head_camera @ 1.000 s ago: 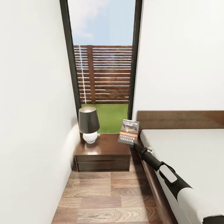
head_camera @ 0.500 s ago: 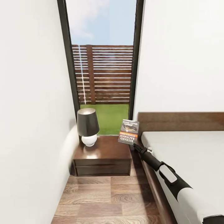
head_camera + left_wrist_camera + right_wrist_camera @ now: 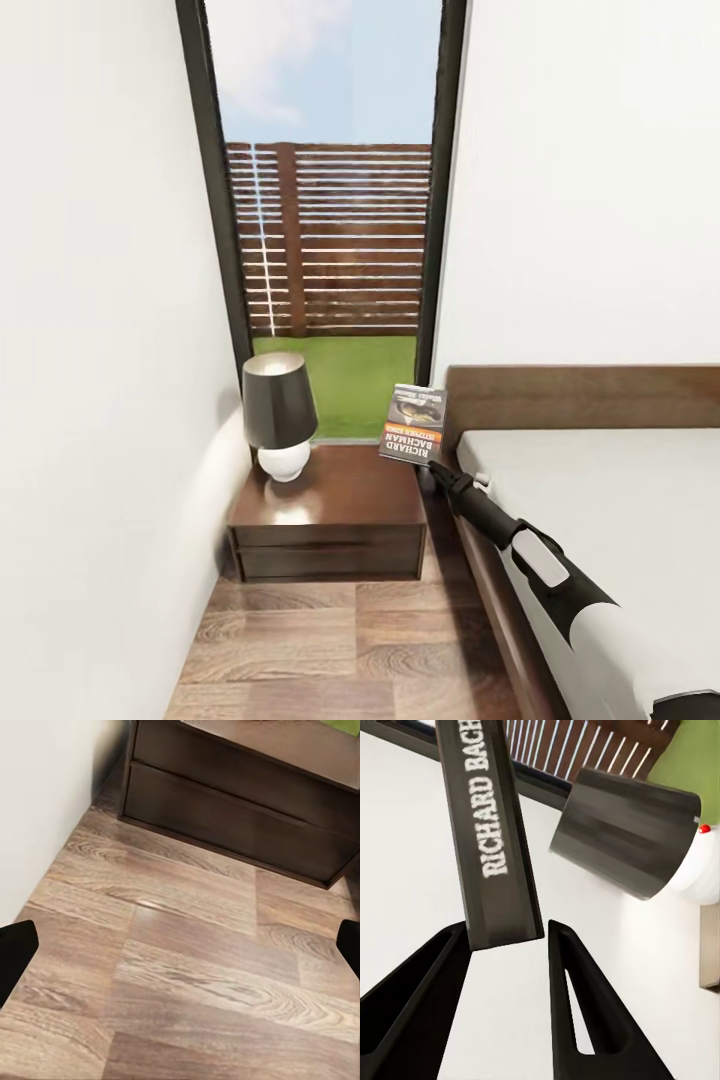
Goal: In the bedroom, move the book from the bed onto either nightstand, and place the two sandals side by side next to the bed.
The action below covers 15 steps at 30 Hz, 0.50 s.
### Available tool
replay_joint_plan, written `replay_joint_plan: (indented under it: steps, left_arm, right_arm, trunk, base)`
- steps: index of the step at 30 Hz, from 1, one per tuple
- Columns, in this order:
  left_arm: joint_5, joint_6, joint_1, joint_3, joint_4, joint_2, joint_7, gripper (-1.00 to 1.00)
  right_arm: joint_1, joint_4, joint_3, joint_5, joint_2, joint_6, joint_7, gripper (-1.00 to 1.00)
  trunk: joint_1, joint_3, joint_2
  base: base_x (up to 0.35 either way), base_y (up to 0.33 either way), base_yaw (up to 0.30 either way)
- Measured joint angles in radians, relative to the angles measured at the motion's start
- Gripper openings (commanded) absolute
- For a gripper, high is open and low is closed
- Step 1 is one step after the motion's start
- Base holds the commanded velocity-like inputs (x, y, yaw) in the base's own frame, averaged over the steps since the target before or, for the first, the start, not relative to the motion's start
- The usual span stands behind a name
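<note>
book [image 3: 495,832] between right fingers [image 3: 412,997], upright

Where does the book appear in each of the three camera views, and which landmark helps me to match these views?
Head view: the book is held up at centre, above the right edge of the nightstand, at the tip of the right gripper.
Left wrist view: the book is not in this picture; the nightstand front and the floor are.
Right wrist view: its spine runs between the fingers.
Shared landmark: the lamp, in head and right wrist views.
</note>
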Motion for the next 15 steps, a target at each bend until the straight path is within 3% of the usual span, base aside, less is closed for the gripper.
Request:
replay_joint_plan:
  steps: [15]
  left_arm:
    - [0.0, 0.002, 0.0, 0.0, 0.0, 0.001, 0.0, 1.0]
  right_arm:
    - [0.0, 0.0, 0.001, 0.0, 0.001, 0.0, 0.0, -1.0]
  trunk:
    - [0.0, 0.0, 0.0]
  base:
    - [0.187, 0.0, 0.0]
